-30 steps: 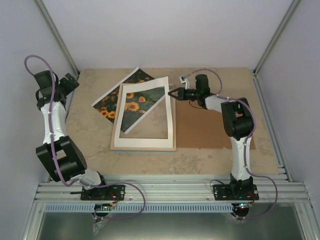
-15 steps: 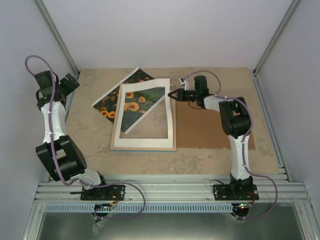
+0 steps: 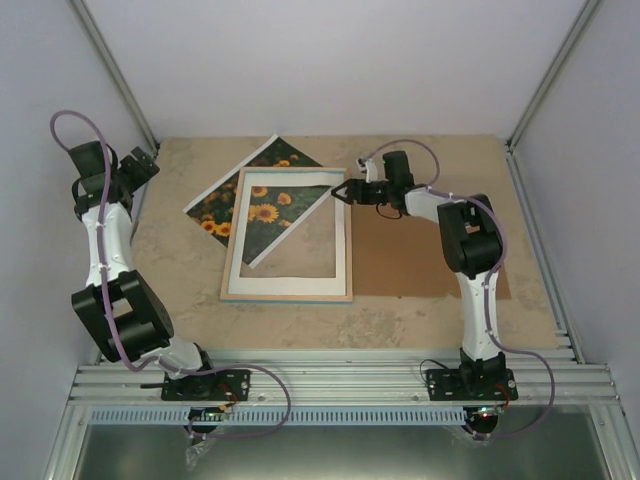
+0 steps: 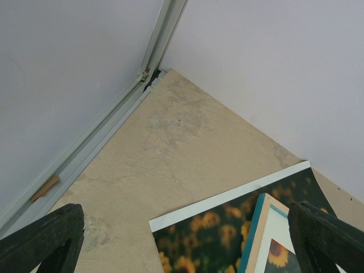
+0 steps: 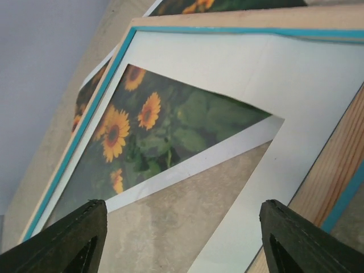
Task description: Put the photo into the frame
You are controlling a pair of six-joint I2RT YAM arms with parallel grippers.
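Note:
The frame (image 3: 286,293) lies on the table with its light wood back up; a turquoise edge shows in the right wrist view (image 5: 335,170). A white mat (image 3: 341,245) lies flat inside it. The sunflower photo (image 3: 213,208) lies askew under the frame, its upper-left part sticking out. Through the pane the photo (image 5: 159,131) covers only the upper-left of the opening. My right gripper (image 3: 343,192) hangs open and holds nothing over the frame's top right corner. My left gripper (image 3: 148,163) is open at the far left, apart from the photo (image 4: 210,227) and the frame's corner (image 4: 256,239).
A brown backing board (image 3: 420,262) lies flat right of the frame, under my right arm. White walls and metal rails (image 4: 114,114) close in the table on the left, back and right. Bare table (image 3: 300,325) runs along the front edge.
My right gripper opened and let go of the white mat's top right corner. The lifted, bowed mat dropped flat into the frame. The left arm has not moved.

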